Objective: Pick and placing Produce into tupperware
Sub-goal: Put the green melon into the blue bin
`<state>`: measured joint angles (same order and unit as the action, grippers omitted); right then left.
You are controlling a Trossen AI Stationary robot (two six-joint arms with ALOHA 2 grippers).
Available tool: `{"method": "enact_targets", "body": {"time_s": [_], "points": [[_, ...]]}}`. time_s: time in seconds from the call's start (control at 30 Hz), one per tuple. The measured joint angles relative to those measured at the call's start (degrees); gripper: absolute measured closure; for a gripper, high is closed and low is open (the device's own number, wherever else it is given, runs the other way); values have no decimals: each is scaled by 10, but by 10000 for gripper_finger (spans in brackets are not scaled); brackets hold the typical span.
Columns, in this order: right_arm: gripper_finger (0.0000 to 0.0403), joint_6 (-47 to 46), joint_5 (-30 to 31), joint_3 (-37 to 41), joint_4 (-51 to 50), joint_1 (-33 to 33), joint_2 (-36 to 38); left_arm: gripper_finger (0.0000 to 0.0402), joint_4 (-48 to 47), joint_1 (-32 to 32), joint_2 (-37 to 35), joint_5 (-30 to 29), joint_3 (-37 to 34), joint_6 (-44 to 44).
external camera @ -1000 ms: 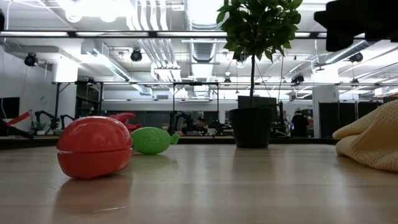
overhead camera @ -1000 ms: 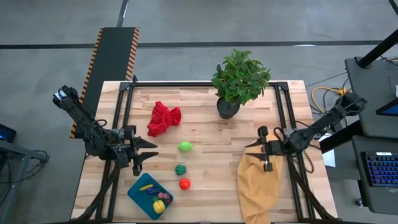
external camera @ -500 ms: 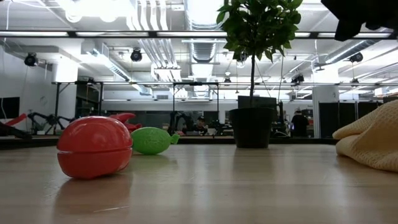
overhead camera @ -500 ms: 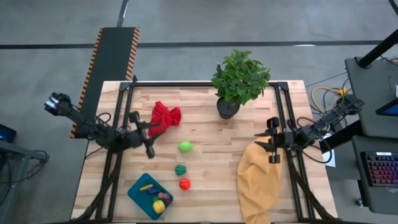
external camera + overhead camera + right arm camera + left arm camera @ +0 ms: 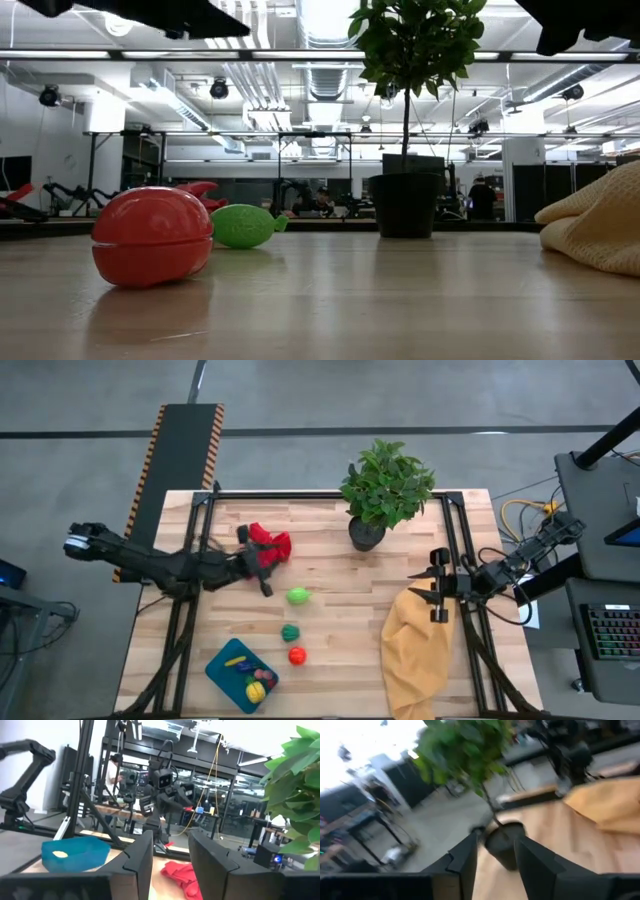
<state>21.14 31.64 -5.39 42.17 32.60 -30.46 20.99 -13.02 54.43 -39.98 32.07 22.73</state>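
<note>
While my left gripper [image 5: 257, 565] hangs open and empty by the red cloth [image 5: 268, 546], the bright green piece [image 5: 298, 596] lies just beyond it. Reaching is the step; next I descend and close. My right gripper [image 5: 432, 590] waits open above the mustard cloth [image 5: 412, 650]; the tupperware [image 5: 222, 672] sits at the near-left corner.

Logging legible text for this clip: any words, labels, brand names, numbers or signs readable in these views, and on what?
None can be read in any view.
The tupperware, the produce, the red cloth and the plant pot show no lettering.
The black-and-yellow hazard stripes on the panel behind the table carry no words.
</note>
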Motion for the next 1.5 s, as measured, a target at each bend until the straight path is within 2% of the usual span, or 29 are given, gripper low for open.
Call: {"method": "enact_targets", "body": {"time_s": [0.17, 0.3, 0.4, 0.57, 0.83, 0.97, 1.07, 1.23, 1.37, 1.5], "points": [[292, 22, 0, 0, 0, 0, 0, 239, -149, 34, 51, 72, 72, -93], [293, 35, 1, 0, 0, 0, 0, 207, -230, 37, 98, 100, 132, -119], [292, 43, 1, 0, 0, 0, 0, 203, -273, 36, 131, 102, 173, -132], [289, 45, 1, 0, 1, 0, 0, 202, -370, 40, 189, 110, 236, -209], [298, 49, 1, 0, 0, 0, 0, 202, -362, 40, 256, 70, 284, -209], [297, 49, 2, 0, 0, 0, 0, 202, -362, 41, 275, 76, 292, -211], [296, 49, 6, 0, -1, 0, 0, 202, -389, 54, 284, 121, 303, -245], [300, 49, 36, 0, -3, 0, 0, 190, -460, 84, 306, 239, 334, -320], [302, 50, 46, 0, -3, 0, 0, 140, -517, 105, 334, 329, 355, -334], [300, 51, 46, 0, -3, 0, 0, 92, -569, 112, 366, 341, 372, -316]]}}
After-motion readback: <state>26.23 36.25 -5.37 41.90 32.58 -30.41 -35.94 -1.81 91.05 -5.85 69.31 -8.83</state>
